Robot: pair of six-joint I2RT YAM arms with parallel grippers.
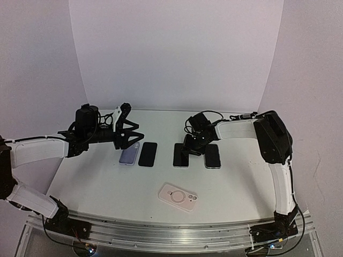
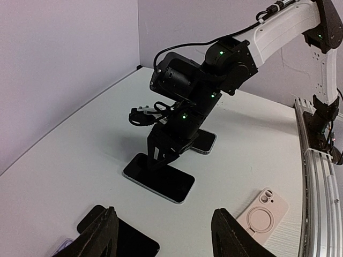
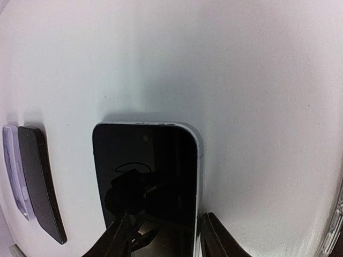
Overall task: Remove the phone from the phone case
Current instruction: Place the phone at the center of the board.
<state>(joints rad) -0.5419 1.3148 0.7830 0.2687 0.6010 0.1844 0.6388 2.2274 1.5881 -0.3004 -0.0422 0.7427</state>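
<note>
Behind the pink case, both arms' jaws stand open over the row of phones.

Right tool low over a dark phone, pink case well apart on the white table
</note>
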